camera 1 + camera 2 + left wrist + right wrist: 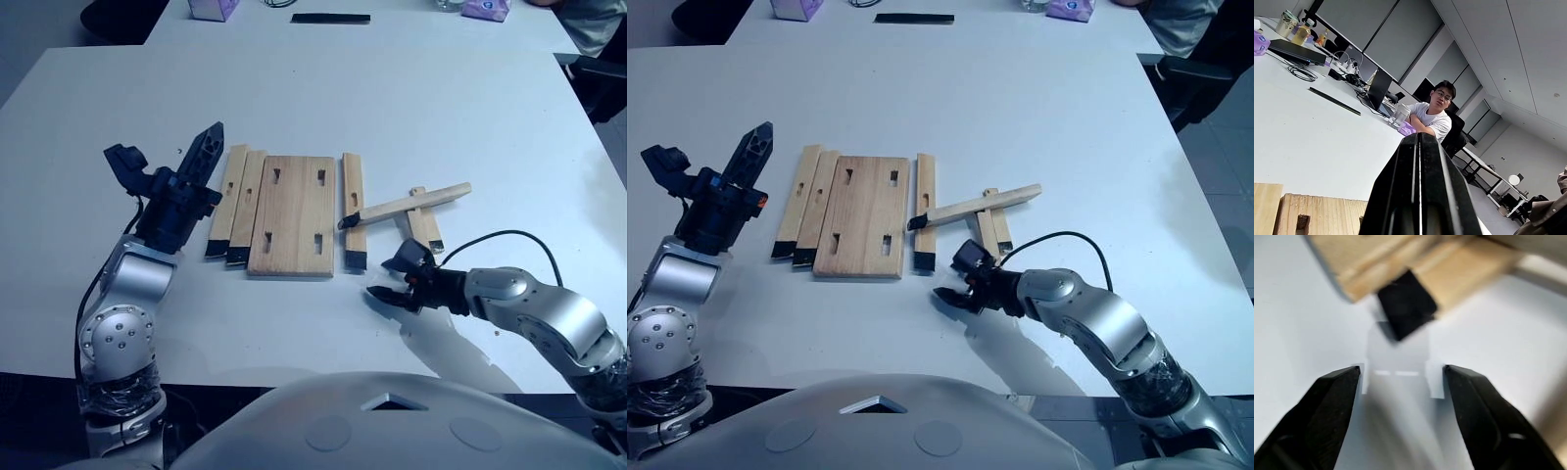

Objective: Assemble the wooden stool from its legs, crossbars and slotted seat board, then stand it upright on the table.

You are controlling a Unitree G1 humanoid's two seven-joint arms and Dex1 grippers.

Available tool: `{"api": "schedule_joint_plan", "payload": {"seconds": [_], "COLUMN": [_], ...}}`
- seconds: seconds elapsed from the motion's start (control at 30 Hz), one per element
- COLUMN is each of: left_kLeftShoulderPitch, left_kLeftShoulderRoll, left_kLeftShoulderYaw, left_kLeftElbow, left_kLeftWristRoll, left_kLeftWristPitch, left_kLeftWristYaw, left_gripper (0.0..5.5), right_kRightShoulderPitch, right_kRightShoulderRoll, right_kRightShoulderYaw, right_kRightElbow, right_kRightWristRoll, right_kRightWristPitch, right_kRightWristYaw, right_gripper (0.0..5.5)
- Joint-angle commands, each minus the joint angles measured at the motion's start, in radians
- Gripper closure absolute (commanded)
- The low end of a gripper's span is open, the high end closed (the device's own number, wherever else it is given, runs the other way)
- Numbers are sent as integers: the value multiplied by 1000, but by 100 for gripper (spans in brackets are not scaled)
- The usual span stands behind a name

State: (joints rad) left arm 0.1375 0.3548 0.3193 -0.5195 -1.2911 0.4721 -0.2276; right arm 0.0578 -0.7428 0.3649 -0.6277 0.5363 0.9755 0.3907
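The slotted seat board (290, 215) lies flat mid-table. Two black-tipped legs (238, 204) lie side by side against its left edge, and a third leg (353, 211) lies along its right edge. Further right, a long bar (407, 205) rests slanted across two short pieces (423, 226). My left gripper (207, 155) is raised above the table just left of the legs, pointing up and shut with nothing in it; its closed fingers (1420, 181) rise beside the legs. My right gripper (387, 278) hovers low and open, just in front of the third leg's black tip (1406, 303).
A black strip (330, 18) and two tissue boxes (214, 8) (485, 8) sit on the far table. The white table (470, 117) has wide bare areas behind and right of the parts. A black cable (519, 240) loops over my right forearm.
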Motion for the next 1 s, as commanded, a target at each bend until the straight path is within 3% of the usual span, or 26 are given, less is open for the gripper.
{"api": "schedule_joint_plan", "payload": {"seconds": [0.03,0.17,0.33,0.47,0.6,0.73,1.0], "left_kLeftShoulderPitch": [6,28,36,13,-3,11,-13], "left_kLeftShoulderRoll": [-1,-18,-38,-47,-52,-63,-76], "left_kLeftShoulderYaw": [4,5,2,-8,-11,-13,-19], "left_kLeftElbow": [-7,-21,-17,-5,11,6,18], "left_kLeftWristRoll": [3,14,30,41,47,57,74], "left_kLeftWristPitch": [12,1,-15,-14,-11,-17,-18], "left_kLeftWristYaw": [9,12,8,2,-9,-16,-20], "left_gripper": [550,550,550,550,550,550,550], "right_kRightShoulderPitch": [87,110,6,-13,-21,-160,-162], "right_kRightShoulderRoll": [-41,-37,63,64,124,132,244], "right_kRightShoulderYaw": [-86,-164,-231,-262,-380,-515,-570], "right_kRightElbow": [40,57,188,199,117,190,113], "right_kRightWristRoll": [-80,-132,-204,-197,-30,35,142], "right_kRightWristPitch": [26,10,-25,-44,128,308,612], "right_kRightWristYaw": [-64,-89,-170,-113,-50,-56,-31], "right_gripper": [229,229,229,229,229,229,229]}}
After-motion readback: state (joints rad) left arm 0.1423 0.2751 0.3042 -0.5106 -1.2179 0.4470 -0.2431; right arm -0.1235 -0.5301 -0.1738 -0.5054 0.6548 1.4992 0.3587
